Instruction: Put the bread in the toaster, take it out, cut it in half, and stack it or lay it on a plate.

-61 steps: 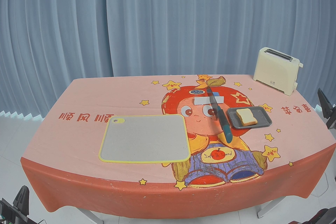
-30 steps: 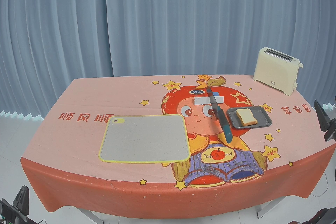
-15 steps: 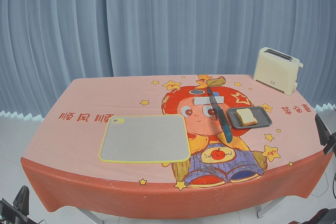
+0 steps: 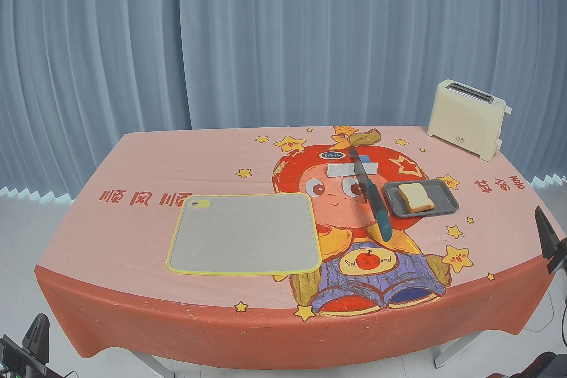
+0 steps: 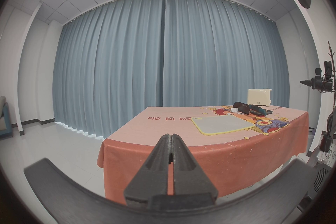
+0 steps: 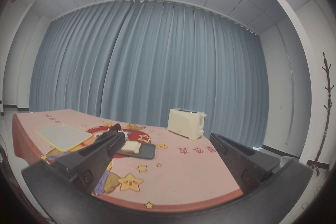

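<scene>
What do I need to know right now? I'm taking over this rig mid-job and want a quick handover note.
Left gripper: shut, holding nothing, low off the near left corner of the table.
Right gripper: open, holding nothing, at the table's right edge.
Bread: one whole slice lying on the dark tray.
Toaster: far right corner.
Knife: flat on the cloth, just left of the tray.
Cutting board: bare, left of the knife.
Done: nothing that shows.
Left: toast the bread, take it out, halve it, plate it.
</scene>
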